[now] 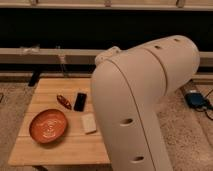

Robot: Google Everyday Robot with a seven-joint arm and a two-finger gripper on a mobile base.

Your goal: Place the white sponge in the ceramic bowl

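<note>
Camera view: one white sponge [89, 123], one ceramic bowl [48, 125], one black phone [80, 101], one dark red item [63, 101], all on wooden table [65, 148].
Sponge flat just right of bowl, outside it; long axis front-to-back, far end toward phone. Phone and red item side by side behind bowl. White arm link [142, 100] blocking table's right side. No gripper in frame; state cannot be told.

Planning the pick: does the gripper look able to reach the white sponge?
Likely yes: the white sponge lies uncovered on the table, apart from the ceramic bowl. The gripper itself is out of view.
</note>
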